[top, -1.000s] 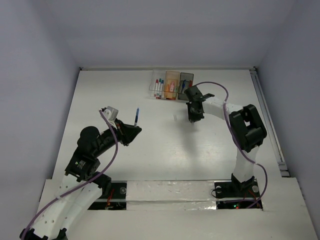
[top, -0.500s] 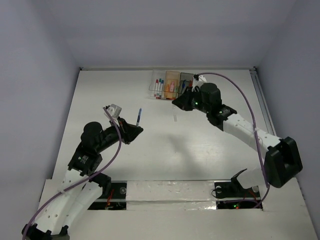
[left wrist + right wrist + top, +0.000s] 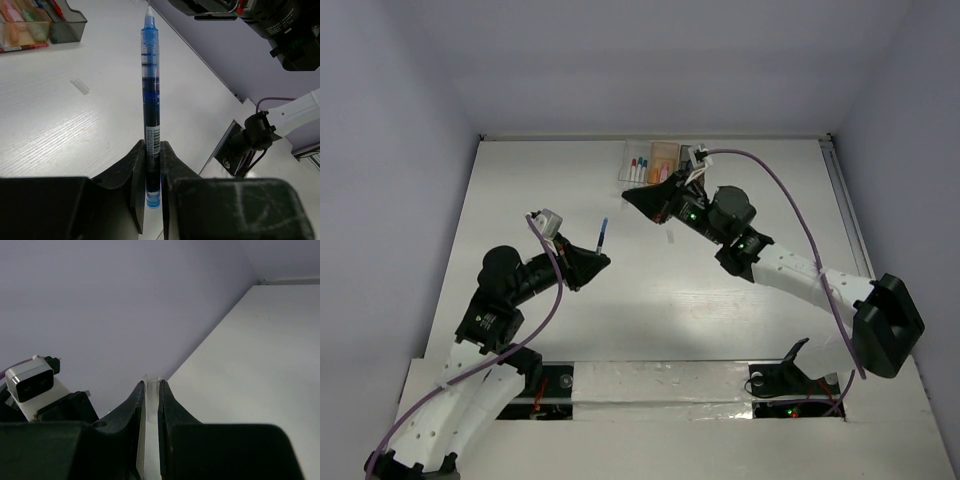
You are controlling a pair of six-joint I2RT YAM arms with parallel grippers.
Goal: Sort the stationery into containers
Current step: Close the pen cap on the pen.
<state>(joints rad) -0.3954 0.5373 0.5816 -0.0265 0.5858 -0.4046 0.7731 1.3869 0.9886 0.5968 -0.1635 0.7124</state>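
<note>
A: Near and left, the left pincer (image 3: 152,150) is closed on the lower end of the blue pen (image 3: 150,90), which sticks out far above the tabletop (image 3: 520,190). With such a short grip, it may pivot or slip.

B: Farther, the right pincer (image 3: 151,385) is nearly closed, pinching a small clear piece (image 3: 151,380). Both arms aim to the middle; they may collide before the containers (image 3: 67,31) at the far edge.

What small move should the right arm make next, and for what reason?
Probably ease the right gripper toward the left gripper, lining its small clear piece up with the bare white tip of the blue pen. The left gripper grips the pen by its tail end, and the right gripper points at it. The piece may be the pen's cap, though I cannot confirm that.
</note>
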